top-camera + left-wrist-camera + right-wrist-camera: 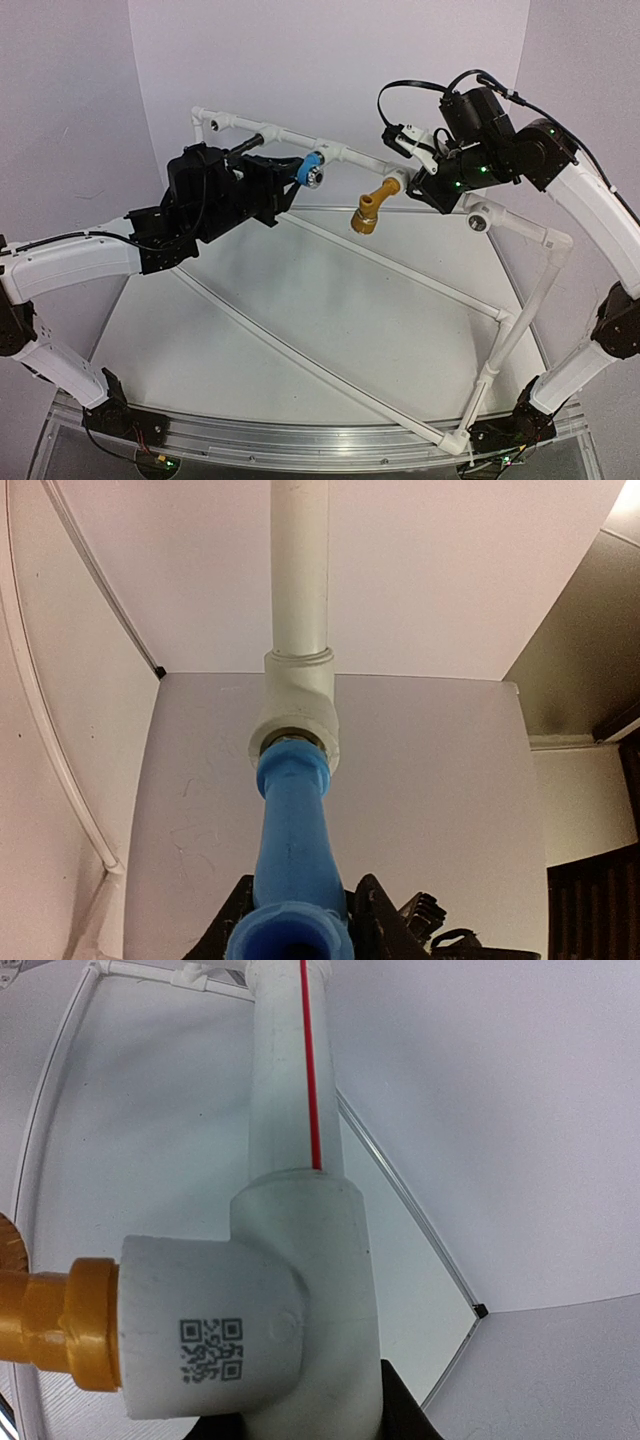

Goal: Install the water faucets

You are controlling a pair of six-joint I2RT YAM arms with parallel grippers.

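The blue faucet (311,172) (292,820) points into a white tee fitting (295,715) of the pipe frame (400,265). My left gripper (285,185) (297,925) is shut on its body, one dark finger on each side. The mustard-yellow faucet (368,210) (50,1325) sticks out of another white tee (270,1300) that bears a QR code. My right gripper (425,182) (300,1425) is shut on that tee, and a dark finger (405,1410) shows on each side of it. The black faucet (248,146) juts from the rail just behind my left gripper.
The white pipe frame runs across the back and down the right side to a corner at the table's near edge (455,440). An open socket fitting (480,220) sits right of my right gripper. An elbow (205,122) marks the frame's far left corner. Walls close in behind and on both sides.
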